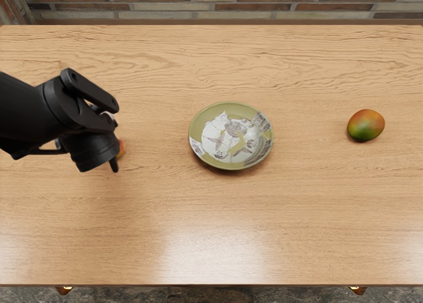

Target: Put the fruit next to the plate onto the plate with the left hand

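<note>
Brick wall backs a wooden table [211, 237]. Left hand [92, 147] covers a reddish fruit [121, 149] well left of the plate [228, 107]; whether it grips cannot be told. No fruit is on the plate, so lifting and placing remain. A mango [365, 125] lies far right.

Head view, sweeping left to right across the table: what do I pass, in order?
left hand → small reddish fruit, peeking out at the hand's right edge and mostly hidden → plate → mango
</note>
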Tool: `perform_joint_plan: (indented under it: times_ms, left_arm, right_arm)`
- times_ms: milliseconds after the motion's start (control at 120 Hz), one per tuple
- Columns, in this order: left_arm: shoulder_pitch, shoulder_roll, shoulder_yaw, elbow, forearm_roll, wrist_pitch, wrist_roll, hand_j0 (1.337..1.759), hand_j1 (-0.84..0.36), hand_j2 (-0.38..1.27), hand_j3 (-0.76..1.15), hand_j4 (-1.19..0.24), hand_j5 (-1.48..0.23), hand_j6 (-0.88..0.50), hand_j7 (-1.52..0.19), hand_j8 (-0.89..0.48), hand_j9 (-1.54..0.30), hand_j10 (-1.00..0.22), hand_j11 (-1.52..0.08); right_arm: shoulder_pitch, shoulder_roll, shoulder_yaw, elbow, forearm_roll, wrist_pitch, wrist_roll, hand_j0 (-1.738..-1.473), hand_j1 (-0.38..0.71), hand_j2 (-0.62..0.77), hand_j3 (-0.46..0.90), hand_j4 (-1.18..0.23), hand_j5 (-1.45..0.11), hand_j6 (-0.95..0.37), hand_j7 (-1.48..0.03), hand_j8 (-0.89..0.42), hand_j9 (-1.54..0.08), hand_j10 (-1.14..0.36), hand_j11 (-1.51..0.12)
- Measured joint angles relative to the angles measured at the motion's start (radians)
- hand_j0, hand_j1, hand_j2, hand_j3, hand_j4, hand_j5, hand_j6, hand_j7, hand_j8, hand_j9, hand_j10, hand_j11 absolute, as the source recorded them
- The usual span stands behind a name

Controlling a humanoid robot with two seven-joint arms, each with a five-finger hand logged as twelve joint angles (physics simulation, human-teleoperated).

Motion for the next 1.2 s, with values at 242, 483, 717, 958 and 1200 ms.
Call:
perform_joint_plan:
  times_ms: [242, 483, 717, 958, 1200]
  left_arm:
    - [0.013, 0.0, -0.001, -0.008, 0.003, 0.027, 0.0, 1.658, 0.04, 0.05, 0.0, -0.26, -0.34, -0.26, -0.34, -0.26, -0.34, -0.26, -0.34]
    - [0.013, 0.0, -0.026, -0.009, 0.008, 0.038, -0.002, 1.658, 0.02, 0.05, 0.0, -0.27, -0.35, -0.27, -0.35, -0.27, -0.35, -0.27, -0.35]
    - [0.02, 0.0, -0.041, -0.007, 0.011, 0.039, -0.007, 1.658, -0.04, 0.07, 0.0, -0.32, -0.42, -0.32, -0.42, -0.32, -0.42, -0.32, -0.42]
    - [0.028, 0.0, -0.038, 0.0, 0.011, 0.042, -0.007, 1.658, -0.07, 0.07, 0.0, -0.36, -0.44, -0.36, -0.44, -0.35, -0.45, -0.35, -0.45]
    - [0.046, 0.0, -0.03, 0.009, 0.009, 0.05, -0.008, 1.658, -0.07, 0.07, 0.0, -0.36, -0.45, -0.37, -0.45, -0.35, -0.46, -0.36, -0.46]
  right_arm:
    - [0.0, 0.0, 0.0, 0.0, 0.0, 0.0, 0.0, -1.658, -0.32, 0.0, 0.0, -0.02, -0.03, -0.02, -0.03, -0.02, -0.03, -0.02, -0.03]
    - [0.0, 0.0, 0.0, 0.0, 0.0, 0.0, 0.0, -1.658, -0.32, 0.0, 0.0, -0.02, -0.03, -0.02, -0.03, -0.02, -0.03, -0.02, -0.03]
    - [0.0, 0.0, 0.0, 0.0, 0.0, 0.0, 0.0, -1.658, -0.32, 0.0, 0.0, -0.02, -0.03, -0.02, -0.03, -0.02, -0.03, -0.02, -0.03]
    - [0.0, 0.0, 0.0, 0.0, 0.0, 0.0, 0.0, -1.658, -0.32, 0.0, 0.0, -0.02, -0.03, -0.02, -0.03, -0.02, -0.03, -0.02, -0.03]
    - [0.0, 0.0, 0.0, 0.0, 0.0, 0.0, 0.0, -1.658, -0.32, 0.0, 0.0, -0.02, -0.03, -0.02, -0.03, -0.02, -0.03, -0.02, -0.03]
